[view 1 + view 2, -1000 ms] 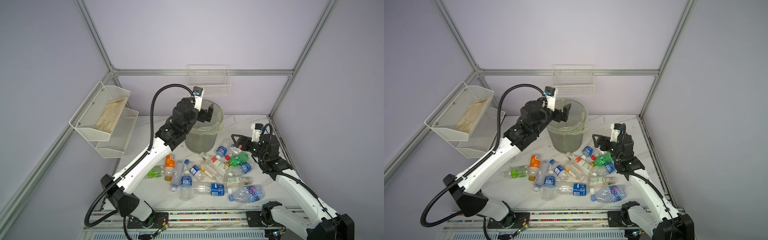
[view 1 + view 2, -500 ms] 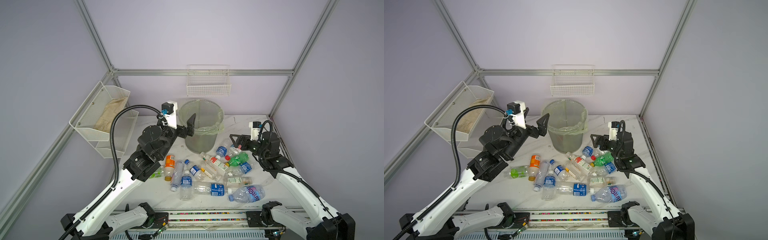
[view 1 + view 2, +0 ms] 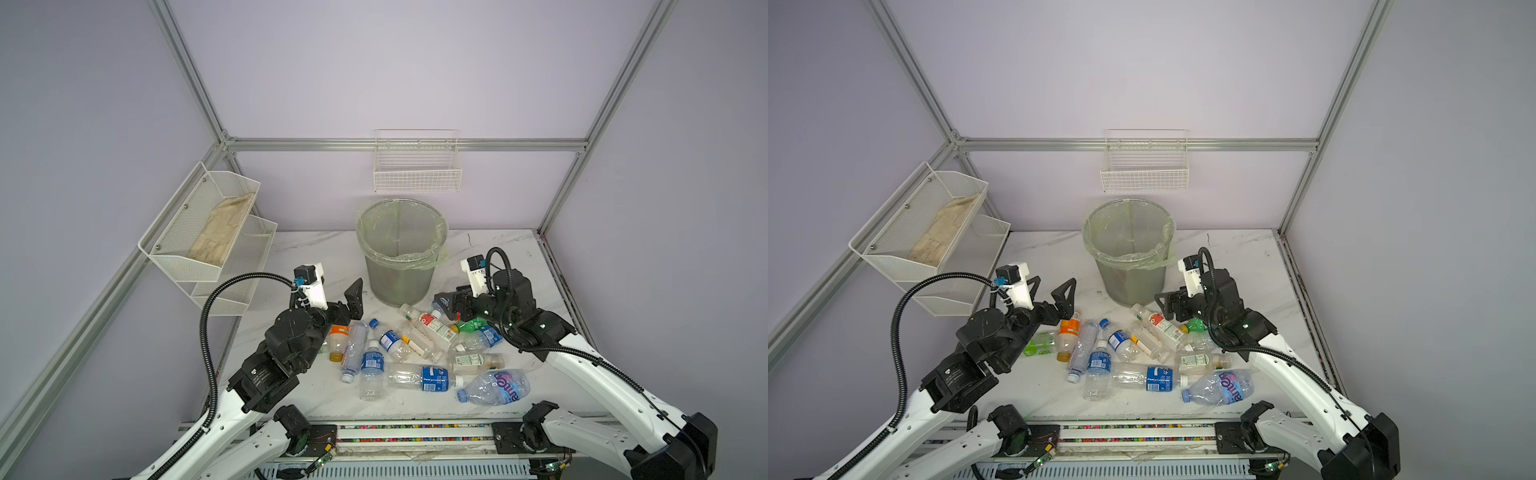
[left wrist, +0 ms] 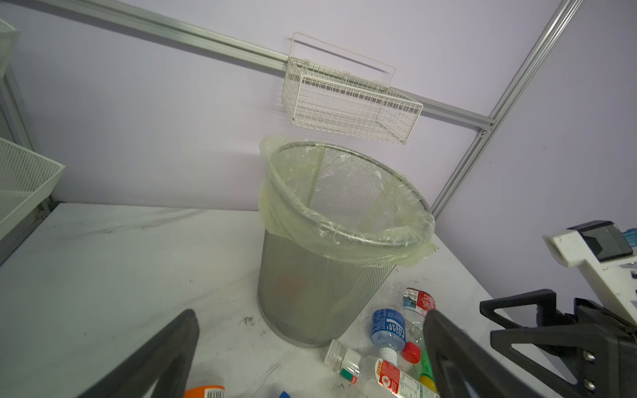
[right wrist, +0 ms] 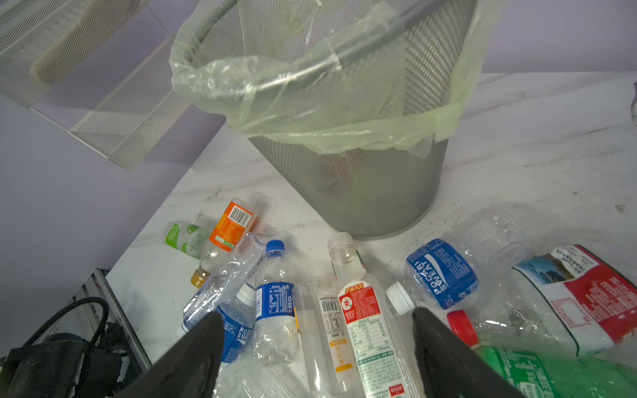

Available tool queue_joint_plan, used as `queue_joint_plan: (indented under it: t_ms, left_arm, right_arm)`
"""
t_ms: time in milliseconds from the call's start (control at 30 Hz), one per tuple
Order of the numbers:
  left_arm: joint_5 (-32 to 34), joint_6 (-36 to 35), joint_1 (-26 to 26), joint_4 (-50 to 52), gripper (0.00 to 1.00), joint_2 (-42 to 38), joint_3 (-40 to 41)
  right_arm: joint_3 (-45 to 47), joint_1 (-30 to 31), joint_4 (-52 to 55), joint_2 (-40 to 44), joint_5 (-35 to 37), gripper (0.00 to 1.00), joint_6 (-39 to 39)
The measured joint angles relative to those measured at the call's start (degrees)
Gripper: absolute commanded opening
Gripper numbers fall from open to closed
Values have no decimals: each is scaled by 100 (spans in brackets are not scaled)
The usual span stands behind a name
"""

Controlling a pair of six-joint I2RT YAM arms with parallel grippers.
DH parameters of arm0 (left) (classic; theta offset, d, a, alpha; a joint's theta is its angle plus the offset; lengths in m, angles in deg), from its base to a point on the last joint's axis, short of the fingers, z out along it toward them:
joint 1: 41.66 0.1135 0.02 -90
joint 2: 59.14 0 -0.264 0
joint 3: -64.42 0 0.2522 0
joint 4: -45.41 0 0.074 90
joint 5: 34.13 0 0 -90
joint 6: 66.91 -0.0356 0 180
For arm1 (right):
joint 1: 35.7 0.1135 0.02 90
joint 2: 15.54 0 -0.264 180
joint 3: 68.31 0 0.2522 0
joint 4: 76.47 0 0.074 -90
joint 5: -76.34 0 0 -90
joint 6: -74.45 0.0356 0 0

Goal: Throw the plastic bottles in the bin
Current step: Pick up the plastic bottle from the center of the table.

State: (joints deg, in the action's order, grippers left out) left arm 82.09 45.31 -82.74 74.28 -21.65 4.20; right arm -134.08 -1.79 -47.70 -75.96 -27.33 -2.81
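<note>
Mostly clear btls (image 3: 419, 377), mixed labels

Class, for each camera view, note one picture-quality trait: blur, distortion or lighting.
Left wrist view: the wire basket is motion-smeared, with doubled wires. Right wrist view: the bin looms tilted, stretched by the wide angle. Both top views: even soft light, faint shadows, bottles sharp.

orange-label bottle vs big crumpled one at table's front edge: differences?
The orange-label bottle has an amber cap; the front bottle has a blue cap and blue label. The front bottle is bulkier and crumpled; the orange-label bottle is slimmer. The orange-label bottle lies beside the left gripper; the front bottle lies away from it. Both are clear, lying on the table outside the bin.
</note>
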Motion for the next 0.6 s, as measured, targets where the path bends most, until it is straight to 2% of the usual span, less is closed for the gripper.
queue_joint_plan:
  t_ms: [233, 600]
  left_arm:
    - [20, 557, 0, 428, 100, -374, 426]
    - [11, 872, 0, 804, 100, -575, 621]
  right_arm:
    - [72, 142, 299, -372, 387, 81, -44]
    - [170, 240, 372, -1445, 693, 75, 20]
